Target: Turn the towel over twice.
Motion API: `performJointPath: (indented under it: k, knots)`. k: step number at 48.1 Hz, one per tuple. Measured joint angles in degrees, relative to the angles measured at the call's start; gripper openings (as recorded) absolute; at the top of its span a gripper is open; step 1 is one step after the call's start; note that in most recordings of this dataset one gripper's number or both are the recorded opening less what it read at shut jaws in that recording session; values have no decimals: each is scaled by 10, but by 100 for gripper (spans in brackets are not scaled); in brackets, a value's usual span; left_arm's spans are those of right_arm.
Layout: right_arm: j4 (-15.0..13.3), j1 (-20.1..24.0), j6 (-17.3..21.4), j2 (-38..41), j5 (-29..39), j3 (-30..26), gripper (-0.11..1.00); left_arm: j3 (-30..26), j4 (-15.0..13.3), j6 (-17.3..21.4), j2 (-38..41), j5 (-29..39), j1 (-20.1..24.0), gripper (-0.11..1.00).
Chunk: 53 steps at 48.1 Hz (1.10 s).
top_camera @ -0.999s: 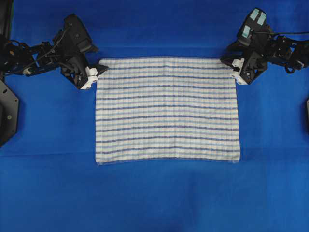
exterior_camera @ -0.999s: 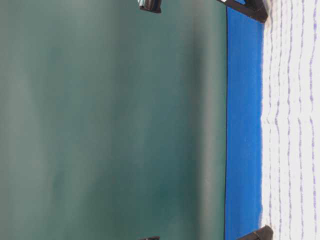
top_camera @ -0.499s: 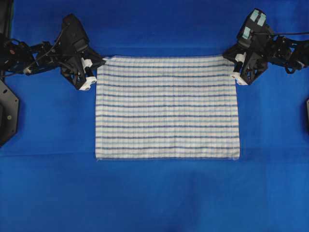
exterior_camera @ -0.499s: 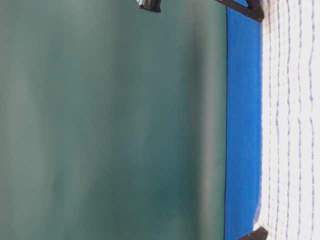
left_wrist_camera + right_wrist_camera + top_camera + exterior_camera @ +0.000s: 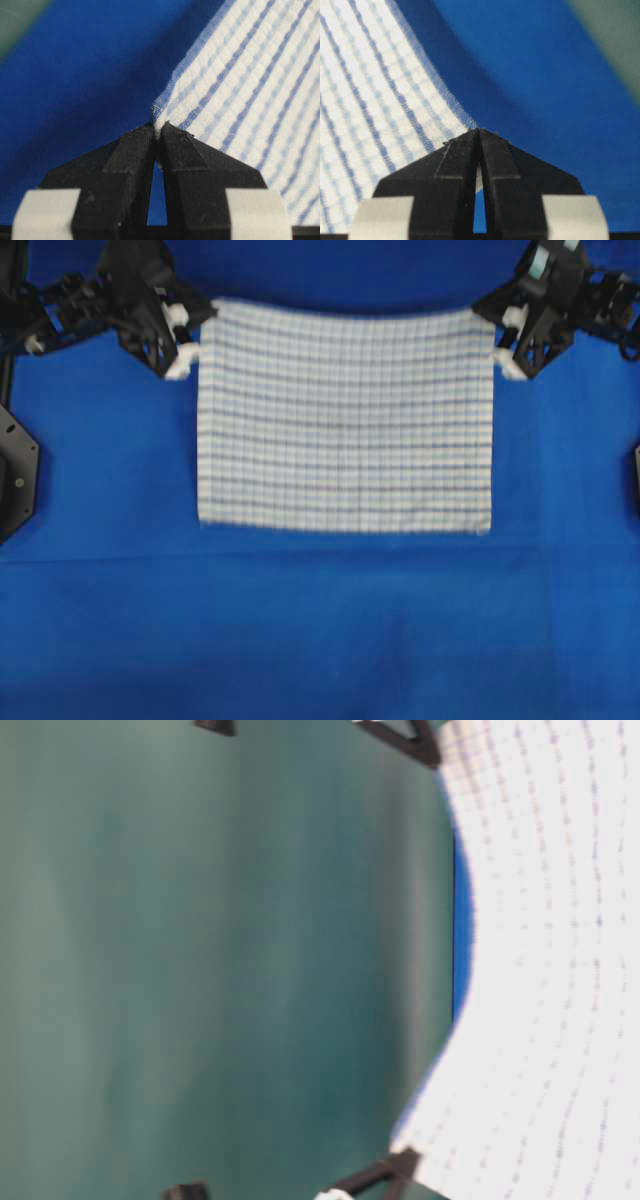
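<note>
White woven cloth, ruled with thin dark-blue and pale-blue stripes over a faint grid, is the towel [image 5: 345, 420]. It is a wide rectangle on a bench [image 5: 320, 640] covered in plain blue fabric. Its far edge is raised off the surface, and in the table-level view that edge sags in a soft curve between its two held corners, while the near edge looks to lie on the bench.

At the far left corner, the left claw [image 5: 158, 131] is pinched tight on the very tip of the cloth, its black, rough-surfaced jaws meeting at a point with the corner caught between them. At the far right corner, the right claw [image 5: 478, 132] is closed in the same way on the matching tip.

Holding both far corners likely keeps the limp fabric spread wide, so it can be lifted clear of the bench and laid down on its other face. Judged from this, the first turn is only starting.
</note>
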Motion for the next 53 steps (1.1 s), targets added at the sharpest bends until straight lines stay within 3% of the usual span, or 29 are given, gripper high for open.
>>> performJointPath:
  k: [20,39,45,53]
  knots:
    - [-51,-22,-10,-69,112,-99,2,-40,0,1,-88,37,39,2]
    - [-65,-22,-11,-158,165,-150,2,-67,0,0,-225,76,39,2]
    - [-66,-18,-11,-195,190,-159,2,-67,0,0,-261,85,24,2]
    - [-66,22,-5,-239,226,-157,2,-53,0,0,-301,97,-21,2]
